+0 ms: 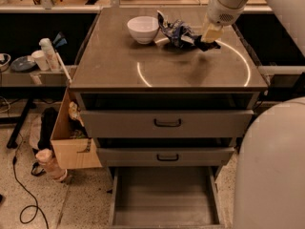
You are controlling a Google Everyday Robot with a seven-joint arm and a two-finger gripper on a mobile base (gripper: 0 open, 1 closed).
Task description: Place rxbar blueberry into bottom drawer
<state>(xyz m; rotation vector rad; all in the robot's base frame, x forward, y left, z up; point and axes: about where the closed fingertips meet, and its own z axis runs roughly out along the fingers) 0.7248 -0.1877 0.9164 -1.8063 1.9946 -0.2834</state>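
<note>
- The step in hand is looking like the pick-up. The gripper [208,40] is hanging at the end of the white arm [228,4] over the back right part of the cabinet top [190,70]. It is a little way above the surface and just beside the crumpled chip bag [175,31].
- The rxbar blueberry [213,45] is probably the small dark flat shape at the gripper's tip. It is sitting in shadow, so I am reading this with some doubt.
- Whether the gripper is spread, pressed together or already pinching the bar, I cannot tell from this view.
- The bar's long axis is appearing to run roughly left to right across the top. One end is pointing towards the chip bag and the other towards the right edge.
- The bottom drawer [164,209] is standing pulled out at the foot of the cabinet with its grey floor showing. The two upper drawers [167,124] with black handles are sitting above it.
- The next move is calling for a lift clear of the chip bag and the white bowl [143,28].
- After that, the arm is going to need to carry the bar forward past the front edge and well down, since the drawer is lying far below and in front of the bar's present spot.
</note>
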